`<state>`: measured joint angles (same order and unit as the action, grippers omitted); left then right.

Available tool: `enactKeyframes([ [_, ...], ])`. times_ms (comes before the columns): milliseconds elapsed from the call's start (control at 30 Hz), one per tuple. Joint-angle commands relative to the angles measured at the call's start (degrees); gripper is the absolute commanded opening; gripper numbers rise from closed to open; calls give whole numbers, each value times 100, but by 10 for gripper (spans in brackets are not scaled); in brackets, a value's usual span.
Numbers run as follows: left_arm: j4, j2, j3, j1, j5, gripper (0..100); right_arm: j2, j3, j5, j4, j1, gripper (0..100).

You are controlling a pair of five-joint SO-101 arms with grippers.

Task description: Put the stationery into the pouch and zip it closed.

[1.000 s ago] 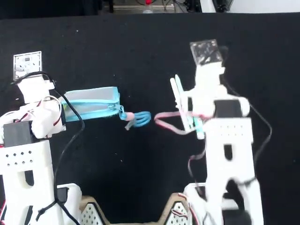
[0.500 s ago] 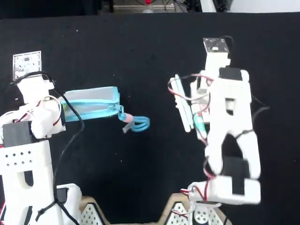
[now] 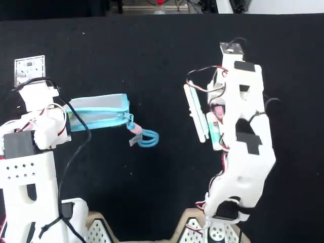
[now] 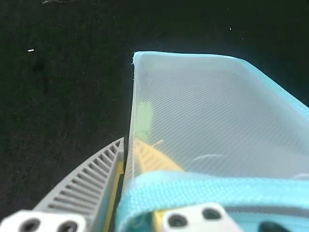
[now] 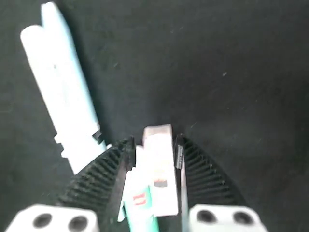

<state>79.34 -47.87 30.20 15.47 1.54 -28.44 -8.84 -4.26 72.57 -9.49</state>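
Black cloth covers the desk (image 3: 152, 50). Nearest on it, at about six o'clock of the desk's middle, the blue pull loop (image 3: 147, 137) of the zip is seen lying loose; it has slid a little nearer within the last second. At three o'clock of the loop, the right gripper (image 5: 154, 145) has been swung out and lowered over the stationery, where a second ago that arm was drawn back and upright. Its jaws are set narrow, not yet closed on a white-and-teal stick (image 5: 157, 181). A white pen (image 3: 195, 111) is left on the desk just beside, at nine o'clock of the stick. At nine o'clock of the desk, the mesh pouch (image 3: 98, 116) is held by its end in the clamped left gripper (image 4: 123, 154), unmoved. Loading is judged to be just begun; zipping is not yet done.
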Motion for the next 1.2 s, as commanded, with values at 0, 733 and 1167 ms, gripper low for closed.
enactKeyframes([
  [0,-18,-18,-92,48,-79,30,-312,-532,-176,-62,-167,128],
  [733,-18,-18,-92,84,-79,30,-681,-2079,-2004,1222,-1020,14],
  [1167,-18,-18,-92,84,-79,30,-690,-1042,-3666,536,-2171,16],
])
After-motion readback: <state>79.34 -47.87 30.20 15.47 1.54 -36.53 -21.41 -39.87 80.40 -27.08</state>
